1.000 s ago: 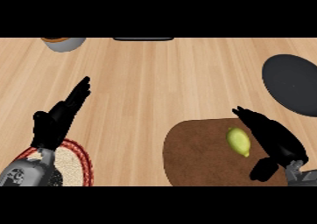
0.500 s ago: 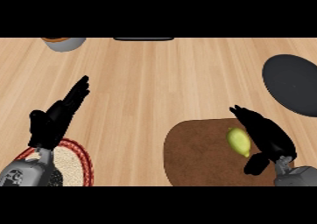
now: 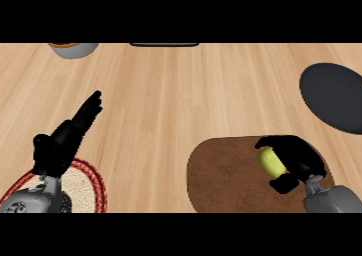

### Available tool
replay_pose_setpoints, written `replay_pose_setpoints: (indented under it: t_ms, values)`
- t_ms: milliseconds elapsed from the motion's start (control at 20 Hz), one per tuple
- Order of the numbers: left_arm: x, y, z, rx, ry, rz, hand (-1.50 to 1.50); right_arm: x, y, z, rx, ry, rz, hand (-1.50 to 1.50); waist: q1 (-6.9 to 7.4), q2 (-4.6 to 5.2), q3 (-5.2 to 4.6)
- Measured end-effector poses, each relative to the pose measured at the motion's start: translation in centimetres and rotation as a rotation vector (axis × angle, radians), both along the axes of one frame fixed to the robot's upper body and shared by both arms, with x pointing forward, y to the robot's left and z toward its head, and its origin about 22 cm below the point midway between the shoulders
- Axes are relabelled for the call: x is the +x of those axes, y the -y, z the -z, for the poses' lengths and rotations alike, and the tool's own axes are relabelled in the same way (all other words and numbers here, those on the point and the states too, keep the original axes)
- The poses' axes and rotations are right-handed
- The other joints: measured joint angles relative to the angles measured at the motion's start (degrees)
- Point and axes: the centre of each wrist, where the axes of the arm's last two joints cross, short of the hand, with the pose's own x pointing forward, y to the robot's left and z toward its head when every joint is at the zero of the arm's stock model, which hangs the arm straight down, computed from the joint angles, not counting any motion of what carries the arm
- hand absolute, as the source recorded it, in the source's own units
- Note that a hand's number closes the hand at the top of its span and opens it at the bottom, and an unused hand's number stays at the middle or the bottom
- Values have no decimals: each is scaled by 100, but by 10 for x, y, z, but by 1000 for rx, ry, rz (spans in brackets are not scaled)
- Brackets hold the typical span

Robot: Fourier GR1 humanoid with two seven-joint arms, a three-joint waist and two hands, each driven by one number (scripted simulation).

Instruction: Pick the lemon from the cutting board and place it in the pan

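Lemon (image 3: 269,161) near cutting board (image 3: 227,175) far edge

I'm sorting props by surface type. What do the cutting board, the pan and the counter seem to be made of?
Cutting board: probably dark wood, matte; brown with faint grain streaks.
Pan: dark metal or a coated surface, hard to say; flat charcoal grey, no shine.
Counter: light wood or wood-look laminate; pale planks with long grain lines.
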Motion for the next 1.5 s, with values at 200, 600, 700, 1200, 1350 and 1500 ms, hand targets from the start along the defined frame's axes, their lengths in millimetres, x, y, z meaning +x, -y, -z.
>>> replay_pose_setpoints:
  t_ms: [200, 600, 700, 1200, 1350, 1500]
  values:
    - [2, 1, 0, -6, 0, 3, 0, 3, -5, 7, -11, -14, -41, 150, -4, -21, -28]
    - [12, 1, -3, -2, -2, 1, 0, -7, -6, 11, 9, 49, -55, 150, -23, -21, -26]
    - [9, -1, -1, -5, -2, -1, 0, -9, -7, 1, 26, 96, -48, 150, -26, -11, -10]
    - [5, -4, 2, -3, -4, -18, 0, -59, -2, -45, 102, 315, 94, 150, -82, -7, 14]
    - [6, -3, 3, -3, -8, -23, 0, -69, 0, -68, 119, 458, 125, 150, -104, -10, 16]
    - [8, -5, 3, -4, -6, -27, 0, -83, 4, -91, 154, 574, 142, 150, -114, -10, 15]
